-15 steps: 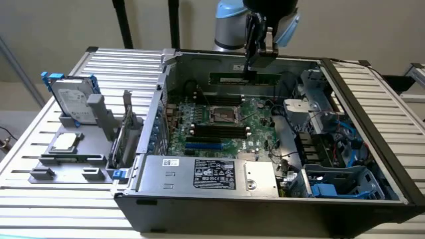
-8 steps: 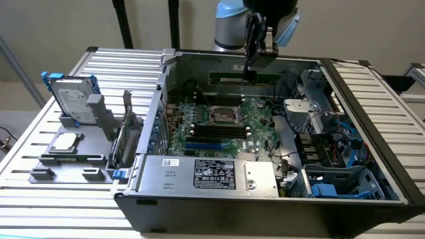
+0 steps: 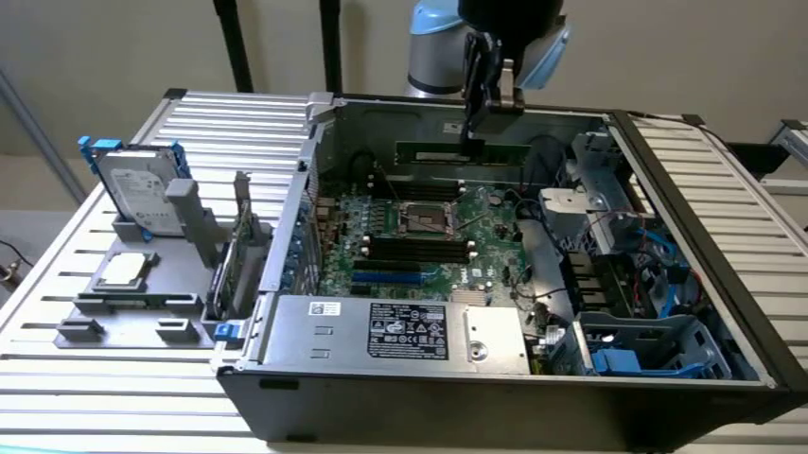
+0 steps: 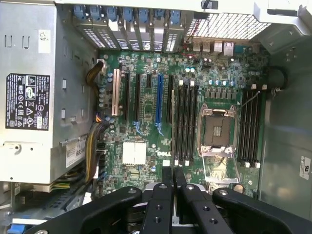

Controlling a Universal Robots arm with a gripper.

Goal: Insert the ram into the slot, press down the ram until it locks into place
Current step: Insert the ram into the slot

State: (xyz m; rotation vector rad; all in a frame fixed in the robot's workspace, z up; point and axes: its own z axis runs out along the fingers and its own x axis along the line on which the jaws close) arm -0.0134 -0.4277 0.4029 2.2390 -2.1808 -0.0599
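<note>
Tool (image 4: 173, 171) clamped on ram (image 3: 430, 151), held edge-down above mobo (image 4: 146, 66); black mem slots (image 4: 187, 122) below, ram not seated.

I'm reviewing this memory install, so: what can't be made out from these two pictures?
Exterior view: the gripper covers the middle of the ram; which slot it hangs above cannot be judged from this angle.
Wrist view: the slot end clips are too small to tell open or closed.
Wrist view: the fingers hide the ram's faces.
</note>
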